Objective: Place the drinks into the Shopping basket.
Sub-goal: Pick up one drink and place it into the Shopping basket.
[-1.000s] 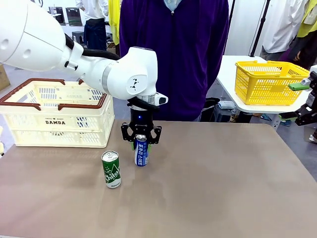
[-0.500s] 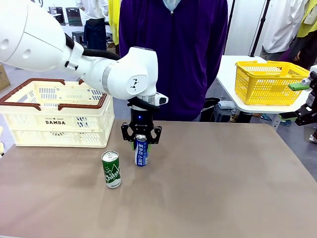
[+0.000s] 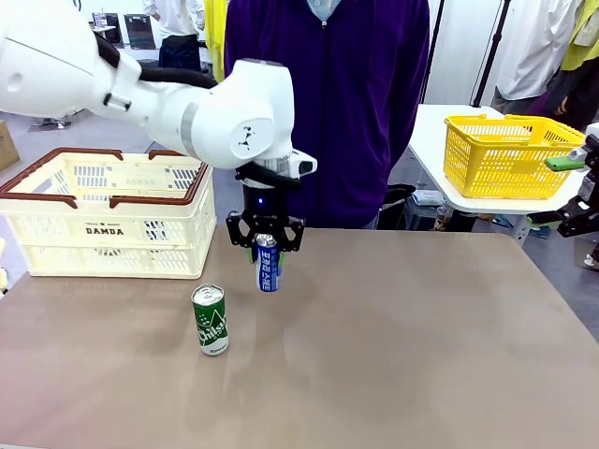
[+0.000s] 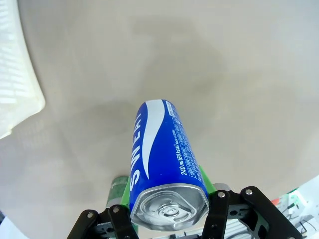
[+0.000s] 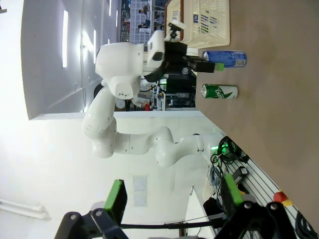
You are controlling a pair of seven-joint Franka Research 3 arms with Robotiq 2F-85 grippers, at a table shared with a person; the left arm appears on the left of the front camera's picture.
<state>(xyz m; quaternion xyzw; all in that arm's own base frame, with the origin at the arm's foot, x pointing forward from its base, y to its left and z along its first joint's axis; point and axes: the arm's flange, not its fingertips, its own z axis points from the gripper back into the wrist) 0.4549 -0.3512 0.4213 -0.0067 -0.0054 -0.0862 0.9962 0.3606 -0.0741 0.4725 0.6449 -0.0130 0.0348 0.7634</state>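
My left gripper [image 3: 266,245] is shut on the top of the blue drink can [image 3: 268,269], which hangs upright just above the table. In the left wrist view the blue can [image 4: 162,154] sits between the green pads [image 4: 203,175], lid toward the camera. The green drink can [image 3: 211,320] stands on the table in front and to the left, and its top peeks out beside the blue can [image 4: 117,186]. The Shopping basket [image 3: 103,224], cream with a brown rim, sits at the back left. My right gripper [image 3: 563,192] hovers open off the table's right edge, fingers apart [image 5: 174,196].
A person in a purple top [image 3: 328,112] stands at the far side of the table. A yellow mesh basket [image 3: 505,154] rests on a side table at the right. The brown tabletop [image 3: 421,346] is bare to the right of the cans.
My left gripper has risen a little with the blue can, lifting it off the table. The green can and the right arm have not moved.
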